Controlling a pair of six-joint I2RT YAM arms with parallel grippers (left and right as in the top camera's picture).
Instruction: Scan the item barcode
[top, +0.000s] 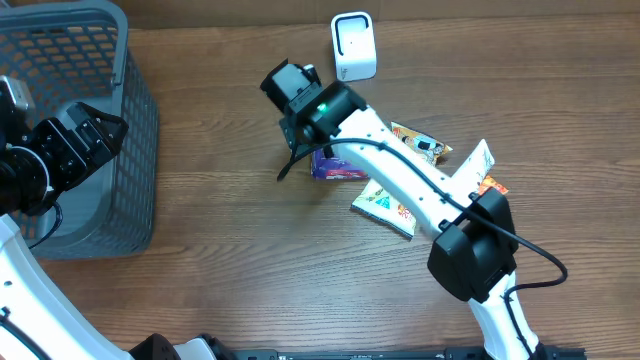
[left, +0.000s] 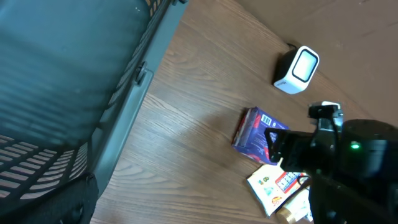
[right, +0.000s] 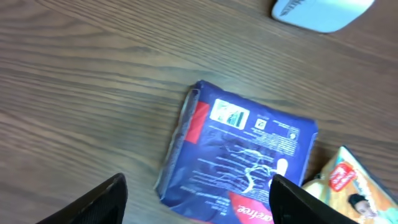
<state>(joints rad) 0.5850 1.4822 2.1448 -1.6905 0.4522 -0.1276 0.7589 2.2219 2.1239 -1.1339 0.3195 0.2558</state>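
The item is a flat blue packet (right: 242, 152) lying on the wooden table with its white barcode label (right: 229, 114) facing up. My right gripper (right: 199, 200) hangs just above it, open, one black finger (right: 99, 202) on each side, and holds nothing. In the overhead view the right gripper (top: 300, 155) is at the packet's (top: 338, 166) left end. The white scanner (top: 353, 45) stands farther back on the table. My left gripper (top: 100, 135) is open and empty over the grey basket (top: 130, 60) at the far left.
Beside the blue packet, under the right arm, lie a white colourful packet (top: 385, 205), an orange snack packet (top: 420, 143) and more wrappers (top: 482, 165). The left wrist view shows the basket wall (left: 134, 93), the scanner (left: 297, 70) and the right arm (left: 354, 162).
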